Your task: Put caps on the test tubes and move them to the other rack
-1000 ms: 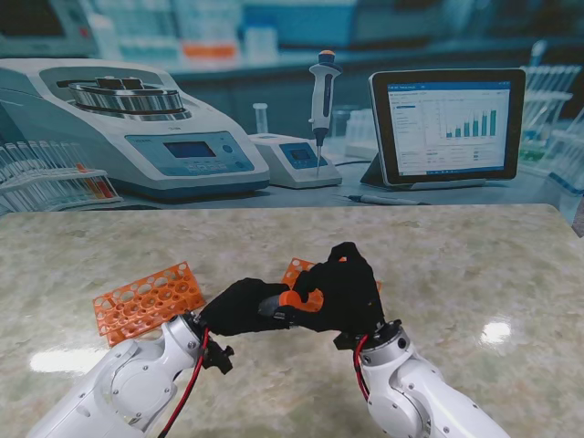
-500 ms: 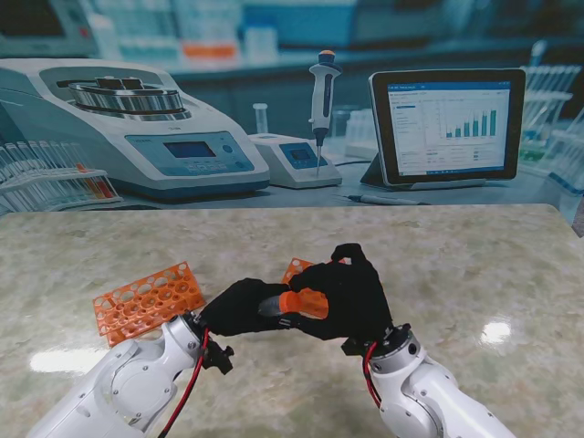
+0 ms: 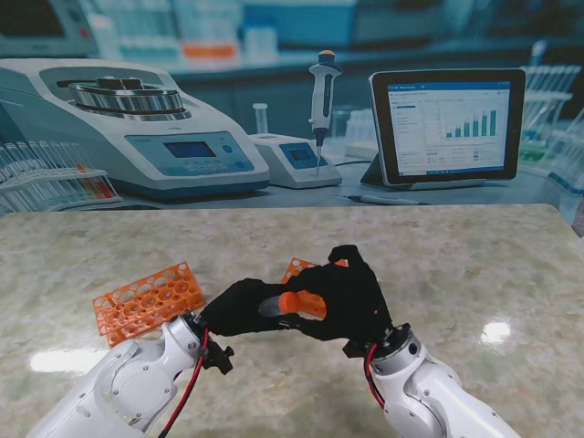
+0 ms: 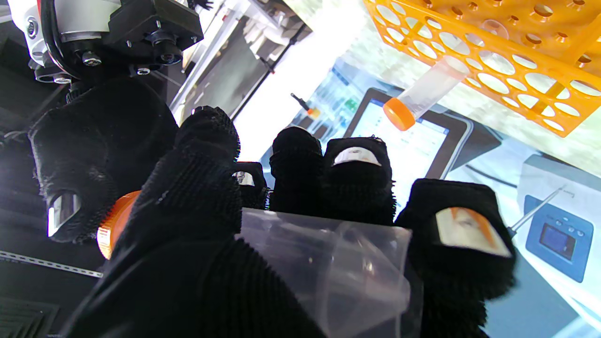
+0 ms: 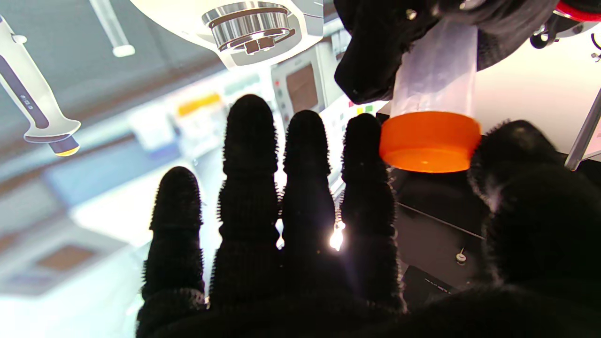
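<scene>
Stand view: left hand [image 3: 239, 307] gripped a capped tube [image 3: 285, 303]; right hand [image 3: 351, 294] spread beside its cap [image 5: 428, 142]; transfer remained.

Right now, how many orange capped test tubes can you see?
2. One tube is held in the left hand, its cap beside the right hand. Another capped tube stands in the orange rack. Others may be hidden.

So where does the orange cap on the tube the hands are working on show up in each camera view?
Stand view: orange cap sits centre, between the two black hands.
Left wrist view: only its edge peeks out behind the left hand's fingers.
Right wrist view: it shows fully, beside the right hand's fingers.
Shared landmark: the clear tube it closes.
</scene>
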